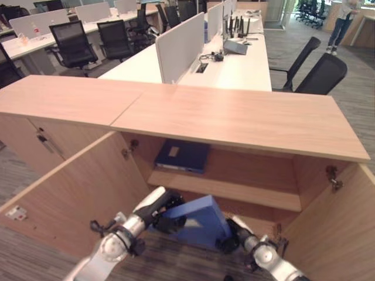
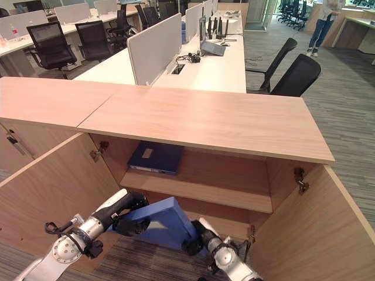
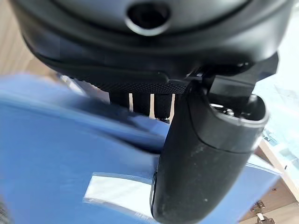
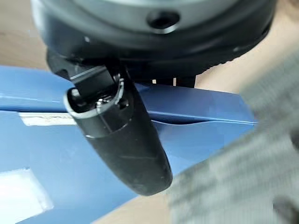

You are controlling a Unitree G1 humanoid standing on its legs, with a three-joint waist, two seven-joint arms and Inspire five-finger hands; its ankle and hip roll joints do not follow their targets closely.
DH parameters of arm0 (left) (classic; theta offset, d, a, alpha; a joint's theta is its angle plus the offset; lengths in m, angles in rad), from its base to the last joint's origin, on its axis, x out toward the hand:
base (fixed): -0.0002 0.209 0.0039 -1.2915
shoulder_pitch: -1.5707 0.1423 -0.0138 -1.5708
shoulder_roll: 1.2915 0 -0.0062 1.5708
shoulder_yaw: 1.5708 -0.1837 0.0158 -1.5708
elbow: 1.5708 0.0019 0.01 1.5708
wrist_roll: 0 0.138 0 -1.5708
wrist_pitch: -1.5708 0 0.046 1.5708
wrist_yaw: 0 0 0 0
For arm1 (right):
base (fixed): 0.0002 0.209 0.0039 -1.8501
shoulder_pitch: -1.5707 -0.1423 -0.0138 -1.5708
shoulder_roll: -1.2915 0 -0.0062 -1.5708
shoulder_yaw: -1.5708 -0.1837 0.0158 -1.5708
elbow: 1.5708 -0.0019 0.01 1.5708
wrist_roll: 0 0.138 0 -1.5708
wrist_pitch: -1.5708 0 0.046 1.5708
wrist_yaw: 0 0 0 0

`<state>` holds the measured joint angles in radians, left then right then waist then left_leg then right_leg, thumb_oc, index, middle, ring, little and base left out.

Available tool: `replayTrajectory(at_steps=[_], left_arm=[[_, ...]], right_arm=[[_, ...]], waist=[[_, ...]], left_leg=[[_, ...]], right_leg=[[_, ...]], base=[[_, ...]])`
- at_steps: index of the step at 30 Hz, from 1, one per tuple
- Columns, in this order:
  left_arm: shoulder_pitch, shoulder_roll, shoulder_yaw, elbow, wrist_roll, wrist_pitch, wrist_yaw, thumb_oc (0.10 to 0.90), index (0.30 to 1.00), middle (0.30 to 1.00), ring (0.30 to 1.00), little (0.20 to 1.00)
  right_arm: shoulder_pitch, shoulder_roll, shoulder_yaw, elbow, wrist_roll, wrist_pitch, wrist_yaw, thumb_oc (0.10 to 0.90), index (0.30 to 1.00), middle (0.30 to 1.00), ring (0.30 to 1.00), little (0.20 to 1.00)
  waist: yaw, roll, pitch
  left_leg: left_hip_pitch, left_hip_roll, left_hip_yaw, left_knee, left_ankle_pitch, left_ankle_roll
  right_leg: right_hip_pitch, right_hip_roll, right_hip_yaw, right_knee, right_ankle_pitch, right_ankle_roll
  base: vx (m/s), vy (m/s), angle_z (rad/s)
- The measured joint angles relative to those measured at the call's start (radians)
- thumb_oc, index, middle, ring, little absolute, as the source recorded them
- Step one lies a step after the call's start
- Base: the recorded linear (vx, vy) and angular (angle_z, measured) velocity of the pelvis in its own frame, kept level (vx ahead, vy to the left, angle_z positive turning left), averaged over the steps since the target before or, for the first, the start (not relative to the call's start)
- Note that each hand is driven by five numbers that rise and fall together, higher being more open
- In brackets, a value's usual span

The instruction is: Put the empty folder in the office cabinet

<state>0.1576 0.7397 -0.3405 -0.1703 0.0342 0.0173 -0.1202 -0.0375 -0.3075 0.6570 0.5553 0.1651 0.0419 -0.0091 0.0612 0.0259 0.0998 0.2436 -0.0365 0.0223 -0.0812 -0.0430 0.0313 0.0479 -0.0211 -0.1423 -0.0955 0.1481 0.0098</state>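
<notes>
Nearest the camera, the left hand (image 2: 130,206) and the right hand (image 2: 195,236) grip a blue folder (image 2: 163,224) between them, one at each side, at the mouth of the lower compartment of the open cabinet (image 2: 199,120). In the left wrist view the left thumb (image 3: 201,154) lies across the folder's face beside a white label (image 3: 117,191), with the fingers curled behind its edge; in the right wrist view the right thumb (image 4: 124,140) presses on the blue cover in the same way, fingers behind it. The folder is tilted, its upper edge leaning toward the cabinet interior. The left door (image 2: 55,193) and the right door (image 2: 319,228) both stand swung out toward the camera. Above the held folder, on the inner shelf (image 2: 205,190), a darker binder (image 2: 156,157) lies flat at the left. Beyond the wooden top stretch white desks (image 2: 205,64) with dividers (image 2: 155,50) and black chairs (image 2: 296,73). Farthest off, a person (image 2: 325,20) stands at the upper right.
</notes>
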Motion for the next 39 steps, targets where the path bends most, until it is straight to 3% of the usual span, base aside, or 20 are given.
replayTrajectory(at_steps=[11, 12, 13, 14, 19, 22, 24, 25, 28, 31, 33, 34, 35, 36, 37, 38, 39], left_arm=[[-0.004, 0.028, -0.008, 0.003, -0.033, 0.026, -0.004, 0.400, 0.300, 0.300, 0.300, 0.300], [-0.003, 0.029, -0.008, 0.004, -0.037, 0.027, -0.005, 0.416, 0.324, 0.324, 0.324, 0.324], [-0.001, 0.032, -0.008, 0.004, -0.046, 0.027, -0.005, 0.588, 0.582, 0.582, 0.582, 0.582], [0.002, 0.036, -0.008, 0.006, -0.060, 0.028, -0.006, 0.800, 0.900, 0.900, 0.900, 0.900], [0.071, -0.058, 0.046, 0.081, -0.069, 0.020, -0.002, 0.800, 0.900, 0.900, 0.900, 0.900], [0.129, -0.174, 0.122, 0.110, -0.086, 0.018, 0.024, 0.800, 0.900, 0.900, 0.900, 0.900], [0.112, -0.362, 0.269, 0.220, -0.106, -0.022, 0.120, 0.800, 0.900, 0.900, 0.900, 0.900], [0.086, -0.400, 0.328, 0.262, -0.104, -0.014, 0.234, 0.800, 0.900, 0.900, 0.900, 0.900], [0.066, -0.402, 0.412, 0.301, -0.097, -0.015, 0.333, 0.800, 0.900, 0.900, 0.900, 0.900], [0.077, -0.413, 0.443, 0.332, -0.099, -0.015, 0.408, 0.800, 0.900, 0.900, 0.900, 0.900], [0.084, -0.419, 0.443, 0.336, -0.100, -0.016, 0.417, 0.800, 0.900, 0.900, 0.900, 0.900], [0.093, -0.435, 0.443, 0.345, -0.101, -0.016, 0.418, 0.800, 0.900, 0.900, 0.900, 0.900], [0.092, -0.464, 0.443, 0.362, -0.104, -0.011, 0.418, 0.800, 0.900, 0.900, 0.900, 0.900], [0.115, -0.483, 0.428, 0.365, -0.106, -0.007, 0.417, 0.800, 0.900, 0.900, 0.900, 0.900], [0.128, -0.478, 0.420, 0.365, -0.106, -0.007, 0.415, 0.800, 0.900, 0.900, 0.900, 0.900], [0.134, -0.474, 0.420, 0.365, -0.106, -0.007, 0.416, 0.800, 0.900, 0.900, 0.900, 0.900], [0.106, -0.480, 0.414, 0.401, -0.109, 0.000, 0.415, 0.800, 0.900, 0.900, 0.900, 0.900]], right_arm=[[0.010, 0.014, 0.030, 0.041, 0.122, -0.018, 0.014, 0.400, 0.300, 0.300, 0.300, 0.300], [0.011, 0.014, 0.030, 0.041, 0.123, -0.018, 0.014, 0.400, 0.300, 0.300, 0.300, 0.300], [0.012, 0.015, 0.028, 0.041, 0.123, -0.018, 0.015, 0.400, 0.300, 0.300, 0.300, 0.300], [0.014, 0.013, 0.025, 0.041, 0.123, -0.020, 0.016, 0.400, 0.300, 0.300, 0.300, 0.300], [0.113, 0.003, -0.097, 0.040, 0.122, -0.036, 0.070, 0.400, 0.300, 0.300, 0.300, 0.300], [0.176, 0.016, -0.134, 0.054, 0.124, -0.011, 0.073, 0.400, 0.300, 0.300, 0.300, 0.300], [0.206, 0.058, -0.277, 0.060, 0.133, -0.005, 0.054, 0.400, 0.300, 0.300, 0.300, 0.300], [0.214, 0.057, -0.335, 0.069, 0.135, -0.014, 0.030, 0.400, 0.300, 0.300, 0.300, 0.300], [0.195, 0.047, -0.407, 0.127, 0.137, -0.012, -0.006, 0.400, 0.300, 0.300, 0.300, 0.300], [0.200, 0.024, -0.458, 0.133, 0.199, -0.012, -0.035, 0.400, 0.300, 0.300, 0.300, 0.300], [0.187, 0.021, -0.471, 0.145, 0.237, -0.012, -0.044, 0.400, 0.300, 0.300, 0.300, 0.300], [0.171, 0.017, -0.477, 0.151, 0.285, -0.013, -0.046, 0.400, 0.300, 0.300, 0.300, 0.300], [0.151, 0.007, -0.486, 0.155, 0.318, -0.012, -0.048, 0.400, 0.300, 0.300, 0.300, 0.300], [0.133, 0.028, -0.499, 0.157, 0.364, -0.016, -0.053, 0.400, 0.300, 0.300, 0.300, 0.300], [0.138, 0.036, -0.492, 0.157, 0.382, -0.016, -0.052, 0.400, 0.300, 0.300, 0.300, 0.300], [0.140, 0.042, -0.479, 0.158, 0.397, -0.016, -0.052, 0.400, 0.300, 0.300, 0.300, 0.300], [0.116, 0.051, -0.473, 0.167, 0.407, -0.012, -0.055, 0.400, 0.300, 0.300, 0.300, 0.300]], waist=[[0.028, -0.010, -0.001], [0.028, -0.011, -0.001], [0.028, -0.013, -0.001], [0.028, -0.016, -0.001], [0.022, -0.022, -0.002], [0.029, -0.031, -0.001], [0.017, -0.052, 0.014], [0.017, -0.066, 0.024], [0.021, -0.094, 0.067], [0.026, -0.092, 0.117], [0.023, -0.087, 0.131], [0.022, -0.079, 0.134], [0.030, -0.049, 0.154], [0.046, -0.018, 0.171], [0.053, -0.034, 0.163], [0.055, -0.059, 0.156], [0.061, -0.058, 0.172]], left_leg=[[-0.002, 0.001, -0.006, 0.000, -0.002, -0.004], [-0.002, 0.001, -0.007, 0.000, -0.002, -0.004], [-0.003, 0.001, -0.007, 0.000, -0.002, -0.004], [-0.003, 0.001, -0.007, 0.000, -0.001, -0.004], [-0.017, 0.003, -0.026, 0.000, 0.001, -0.004], [-0.019, 0.008, -0.033, 0.000, 0.000, -0.005], [-0.083, -0.003, -0.051, 0.096, -0.021, -0.036], [-0.115, 0.006, -0.059, 0.138, -0.051, -0.049], [-0.188, 0.011, -0.054, 0.262, -0.065, -0.064], [-0.285, 0.010, -0.025, 0.413, -0.082, -0.077], [-0.295, 0.010, -0.021, 0.363, -0.091, -0.063], [-0.288, -0.002, -0.054, 0.243, -0.087, -0.054], [-0.275, 0.021, -0.039, 0.178, -0.033, -0.031], [-0.271, 0.050, 0.008, 0.198, -0.001, -0.030], [-0.268, 0.036, 0.008, 0.199, -0.002, -0.030], [-0.268, 0.019, 0.006, 0.218, 0.000, -0.035], [-0.335, 0.018, -0.037, 0.324, -0.030, -0.059]], right_leg=[[0.004, 0.000, -0.003, 0.000, 0.000, -0.001], [0.004, 0.000, -0.004, 0.000, 0.000, -0.001], [0.004, 0.000, -0.004, 0.000, 0.000, -0.001], [0.004, 0.000, -0.004, 0.000, 0.000, -0.001], [-0.003, -0.002, -0.018, 0.000, -0.006, -0.001], [-0.002, 0.000, -0.031, 0.000, -0.013, -0.003], [-0.005, -0.014, -0.044, 0.002, -0.023, 0.005], [-0.014, -0.008, -0.064, 0.007, -0.028, -0.005], [-0.024, -0.006, -0.073, 0.007, -0.029, -0.008], [-0.030, -0.018, -0.084, 0.000, -0.028, -0.028], [-0.067, -0.028, -0.082, 0.020, -0.021, -0.042], [-0.111, -0.031, -0.067, 0.029, -0.023, -0.038], [-0.130, -0.009, -0.065, 0.075, -0.052, -0.036], [-0.192, -0.020, -0.091, 0.448, -0.260, -0.035], [-0.176, -0.037, -0.095, 0.518, -0.319, -0.028], [-0.153, -0.059, -0.091, 0.511, -0.351, -0.032], [-0.077, -0.027, -0.069, 0.379, -0.337, -0.066]], base=[[0.01, -0.006, 0.01], [0.00, 0.000, 0.00], [0.02, -0.044, 0.01], [0.03, -0.057, 0.01], [0.04, -0.059, 0.11], [-0.03, -0.131, 0.14], [-0.08, -0.139, 0.39], [-0.04, -0.100, 0.37], [0.01, -0.032, 0.19], [0.05, 0.040, 0.13], [0.10, 0.081, -0.09], [0.08, 0.090, -0.31], [0.12, 0.119, -0.55], [0.12, 0.118, -0.42], [0.13, 0.129, -0.20], [0.10, 0.114, 0.27], [0.07, 0.086, 0.12]])
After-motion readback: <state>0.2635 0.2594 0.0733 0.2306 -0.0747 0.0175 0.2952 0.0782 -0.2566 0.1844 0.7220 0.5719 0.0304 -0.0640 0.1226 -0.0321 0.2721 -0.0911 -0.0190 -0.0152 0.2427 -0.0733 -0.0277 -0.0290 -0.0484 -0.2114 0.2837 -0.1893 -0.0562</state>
